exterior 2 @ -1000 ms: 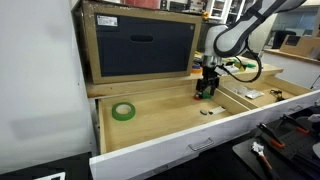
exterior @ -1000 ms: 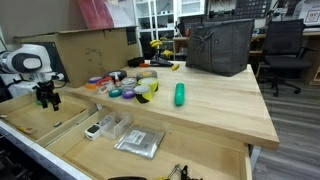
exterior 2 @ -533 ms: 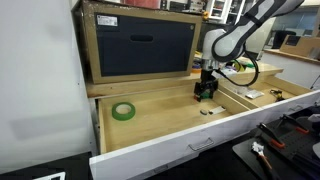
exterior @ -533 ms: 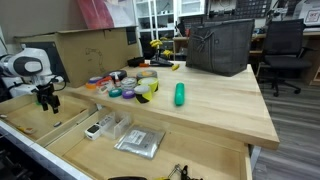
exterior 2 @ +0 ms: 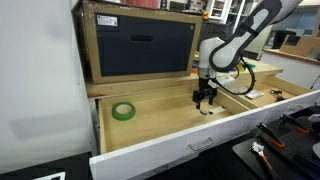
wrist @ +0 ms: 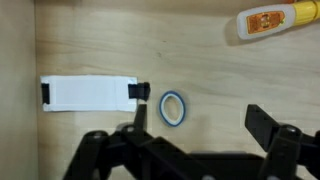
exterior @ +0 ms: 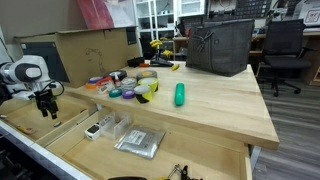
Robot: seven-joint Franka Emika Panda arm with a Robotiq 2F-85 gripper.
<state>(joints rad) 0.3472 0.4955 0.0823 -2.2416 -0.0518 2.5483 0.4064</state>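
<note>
- Workshop bench with a wide wooden drawer (exterior 2: 160,140) standing pulled out and a cardboard box (exterior 2: 140,12) sitting behind it.
- Robotiq gripper (exterior 2: 205,97) is hovering low over the drawer floor near the divider wall, its jaws spread fully apart and holding nothing.
- Small blue ring (wrist: 173,109) is lying flat on the floor beneath, just beside one finger (wrist: 135,125) rather than midway between the two.
- Flat white strip (wrist: 88,93) with black ends is lying just beside the ring. The yellow tube (wrist: 278,17) is resting well apart.
- Loose green tape roll (exterior 2: 123,111) is sitting towards the drawer's opposite end.
- Judgement: doing this well is calling for a sideways shift to centre the ring, a straight descent and a slow closing. The thin ring is likely to slip, and the strip is lying close enough to be nudged.
</note>
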